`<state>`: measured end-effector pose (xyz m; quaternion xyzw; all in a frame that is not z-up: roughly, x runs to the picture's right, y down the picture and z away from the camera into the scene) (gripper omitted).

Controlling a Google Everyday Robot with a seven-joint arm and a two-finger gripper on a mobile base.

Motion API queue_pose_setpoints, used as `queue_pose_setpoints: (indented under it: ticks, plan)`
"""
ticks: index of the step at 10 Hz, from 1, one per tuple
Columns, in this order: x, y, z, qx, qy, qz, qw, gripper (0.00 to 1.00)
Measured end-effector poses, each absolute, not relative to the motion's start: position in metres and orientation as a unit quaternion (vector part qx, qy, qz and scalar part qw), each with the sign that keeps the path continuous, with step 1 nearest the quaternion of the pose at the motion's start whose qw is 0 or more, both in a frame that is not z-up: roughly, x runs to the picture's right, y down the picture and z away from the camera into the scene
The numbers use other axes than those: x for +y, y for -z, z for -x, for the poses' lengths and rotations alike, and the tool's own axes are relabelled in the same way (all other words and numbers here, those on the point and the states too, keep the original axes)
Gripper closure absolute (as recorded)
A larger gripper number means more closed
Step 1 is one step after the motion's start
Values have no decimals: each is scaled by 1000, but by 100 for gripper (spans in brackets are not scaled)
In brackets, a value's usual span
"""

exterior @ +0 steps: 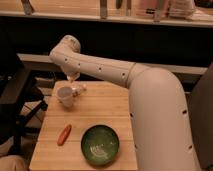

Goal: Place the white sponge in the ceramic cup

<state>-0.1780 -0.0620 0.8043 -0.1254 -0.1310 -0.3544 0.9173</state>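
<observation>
The ceramic cup (65,96) stands upright near the far left corner of the wooden table (115,107). A small whitish lump (79,89), which may be the white sponge, lies just right of the cup and touches it. I cannot tell if anything is inside the cup. My gripper (73,78) hangs at the end of the white arm (105,70), just above and slightly right of the cup.
A green bowl (100,145) sits at the table's front middle. An orange carrot-like piece (64,135) lies at the front left. A dark chair (17,100) stands left of the table. A counter edge (100,17) runs along the back.
</observation>
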Motion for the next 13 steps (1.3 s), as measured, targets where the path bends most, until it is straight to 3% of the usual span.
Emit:
queue_pose_setpoints:
  ticks: [5,9,11,12,13]
  plan:
    - [-21,-773,188,-202,361,117,903,94]
    - [-7,-762,197,-222,363,112,898,55]
    - [-5,-767,196,-224,360,117,898,42]
    - [-3,-773,194,-226,357,124,898,26]
    - [-1,-777,195,-226,356,128,898,21]
